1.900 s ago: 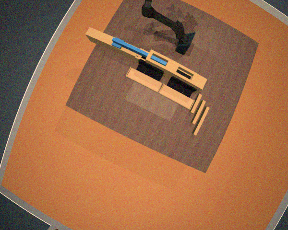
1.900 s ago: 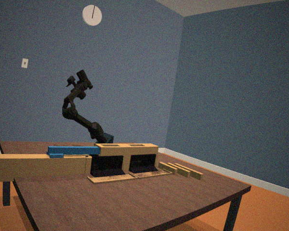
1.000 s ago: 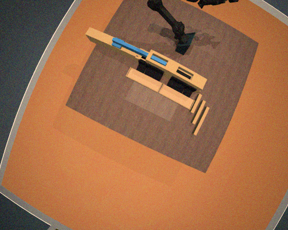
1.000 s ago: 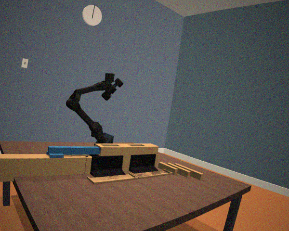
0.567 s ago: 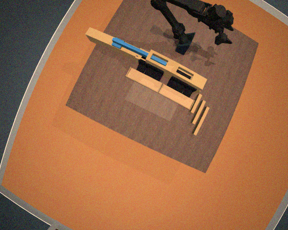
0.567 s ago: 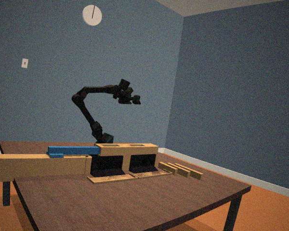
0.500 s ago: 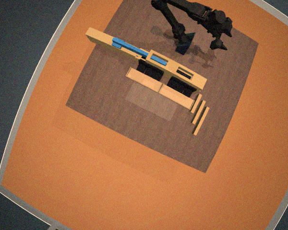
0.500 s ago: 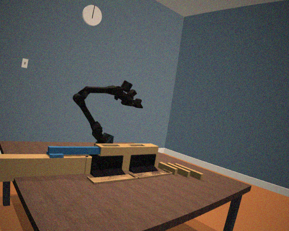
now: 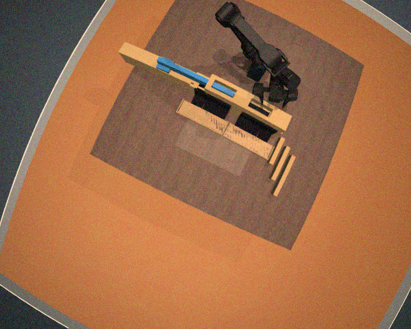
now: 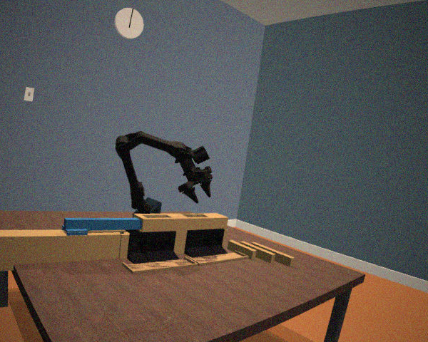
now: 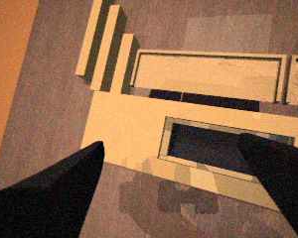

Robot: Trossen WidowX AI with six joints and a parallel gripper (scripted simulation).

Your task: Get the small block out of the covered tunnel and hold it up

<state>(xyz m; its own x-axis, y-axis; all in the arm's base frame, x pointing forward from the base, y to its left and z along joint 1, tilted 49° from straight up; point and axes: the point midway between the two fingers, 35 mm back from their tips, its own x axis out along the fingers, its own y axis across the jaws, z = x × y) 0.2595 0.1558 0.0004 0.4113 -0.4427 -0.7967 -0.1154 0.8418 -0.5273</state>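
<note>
Your gripper (image 9: 273, 101) (image 10: 204, 199) (image 11: 171, 143) is positioned above the wooden tunnel (image 9: 281, 118) (image 10: 180, 222) (image 11: 121, 126), near the end beside three loose rods (image 9: 281, 162) (image 10: 257, 251) (image 11: 106, 50). The jaws are released, with nothing between them. The blue bar (image 9: 186, 72) (image 10: 103, 224) extends from the tunnel's opposite end and shows through one top opening. You cannot tell the small block's position inside the tunnel from these views.
</note>
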